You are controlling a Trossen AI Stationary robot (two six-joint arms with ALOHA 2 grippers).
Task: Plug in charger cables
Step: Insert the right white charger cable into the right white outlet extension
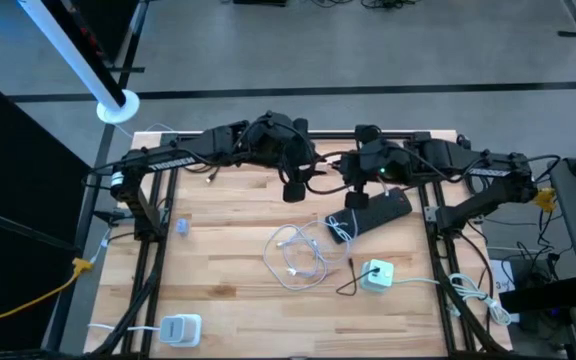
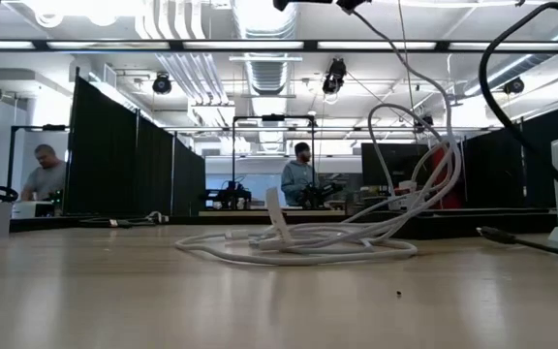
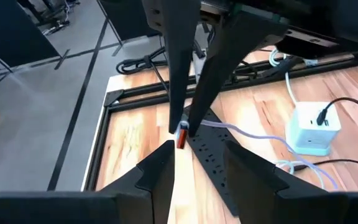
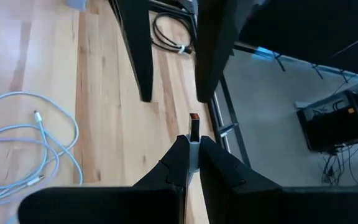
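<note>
My right gripper (image 4: 192,154) hangs above the table's far middle, shut on the plug of a white charger cable (image 2: 395,126). That cable drops in a slack curve to a pile of white cable loops (image 1: 298,255) lying on the wood. My left gripper (image 3: 197,180) is open and faces the plug from the table's left, its fingers (image 4: 143,74) a short way from the plug and touching nothing. Below both lies a black power strip (image 1: 373,213). A white charger block (image 1: 376,273) with a black cable plugged in stands near the pile. My right gripper pinches the white cable's plug (image 4: 194,132) between its two fingertips. The plug's red-marked tip (image 3: 181,138) sticks out past them. The fingers come slanting down from the table's right. The plug is lifted clear above the power strip, and the cable trails slack down to the pile.
A second white charger block (image 1: 180,328) sits at the near left corner. A small grey piece (image 1: 182,226) lies by the left edge. A yellow cable (image 1: 28,295) runs off the table's left. People stand in the room beyond the table (image 2: 303,179).
</note>
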